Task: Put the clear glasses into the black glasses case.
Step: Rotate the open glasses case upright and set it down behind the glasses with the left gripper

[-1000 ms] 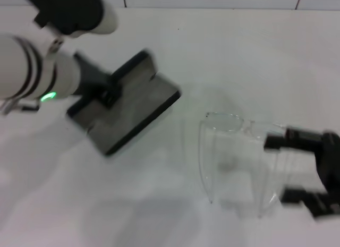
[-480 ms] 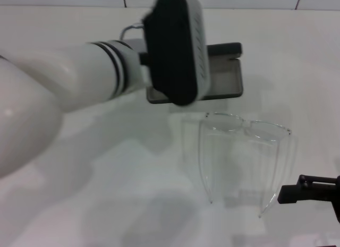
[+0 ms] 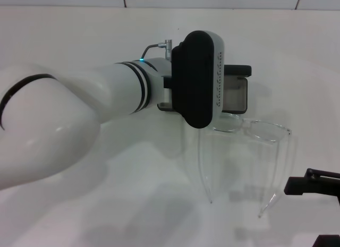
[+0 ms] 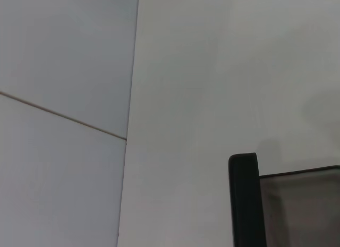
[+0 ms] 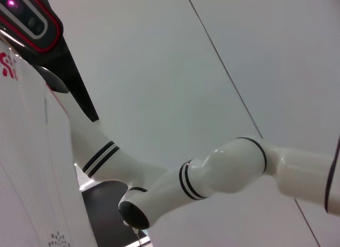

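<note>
Head view: clear glasses (image 3: 241,151) beside black glasses case (image 3: 234,94).

The left arm (image 3: 64,119) is glossy white with rounded segments, thin black rings at its joints, a small teal light, a thin grey cable and a black oblong wrist housing (image 3: 197,71). The right gripper (image 3: 319,186) is matte black.

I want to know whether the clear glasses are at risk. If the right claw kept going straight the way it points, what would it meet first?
Probably nothing on the table: the right claw points roughly level, well above the clear glasses. It would pass above them.
</note>
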